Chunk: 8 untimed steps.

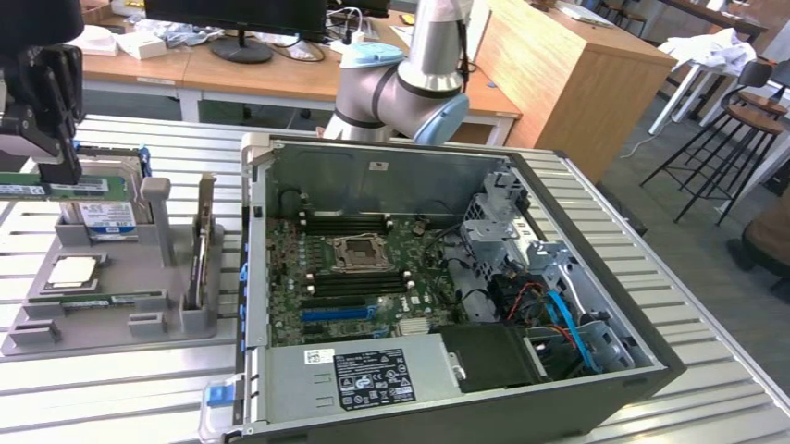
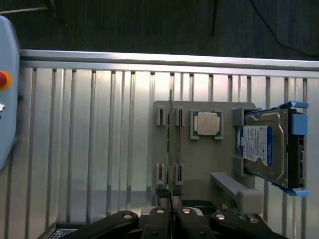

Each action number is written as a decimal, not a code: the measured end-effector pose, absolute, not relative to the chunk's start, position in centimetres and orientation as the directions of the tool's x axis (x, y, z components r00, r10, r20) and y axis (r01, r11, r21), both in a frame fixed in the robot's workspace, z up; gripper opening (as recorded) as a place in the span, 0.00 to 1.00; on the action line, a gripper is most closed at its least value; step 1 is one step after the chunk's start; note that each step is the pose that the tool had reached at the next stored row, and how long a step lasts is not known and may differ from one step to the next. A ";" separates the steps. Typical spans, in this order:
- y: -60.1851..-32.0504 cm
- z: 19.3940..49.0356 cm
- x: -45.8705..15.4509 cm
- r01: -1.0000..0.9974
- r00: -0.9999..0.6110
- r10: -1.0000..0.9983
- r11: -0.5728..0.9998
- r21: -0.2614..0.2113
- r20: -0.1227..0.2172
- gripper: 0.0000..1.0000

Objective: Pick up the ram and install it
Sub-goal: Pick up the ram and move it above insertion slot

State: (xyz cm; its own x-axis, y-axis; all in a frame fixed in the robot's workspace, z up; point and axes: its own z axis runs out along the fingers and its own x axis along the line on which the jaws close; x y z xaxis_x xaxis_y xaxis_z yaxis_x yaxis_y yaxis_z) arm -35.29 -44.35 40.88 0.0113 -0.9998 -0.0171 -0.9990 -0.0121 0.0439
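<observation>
Exterior view: my jaws are clamped shut on the ram, held above the gray tray by the counter's left edge in that view. Pickup looks done. Installing into the open computer case, well apart, is not.

A black tower computer case lies open on its side on a ribbed aluminium table, showing its bare green motherboard and a silver power-supply box with a black label. Just to the exterior view's left sits a grey plastic parts holder. It carries a square silver processor chip and a blue-labelled metal hard drive.
</observation>
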 end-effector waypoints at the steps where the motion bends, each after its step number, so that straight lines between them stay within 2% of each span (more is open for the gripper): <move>1: -44.4 40.9 -35.2 -0.999 0.011 -1.000 -0.012 0.045 -0.017 0.12; 8: -44.4 41.1 -34.2 -0.999 0.011 -1.000 -0.012 0.052 -0.017 0.12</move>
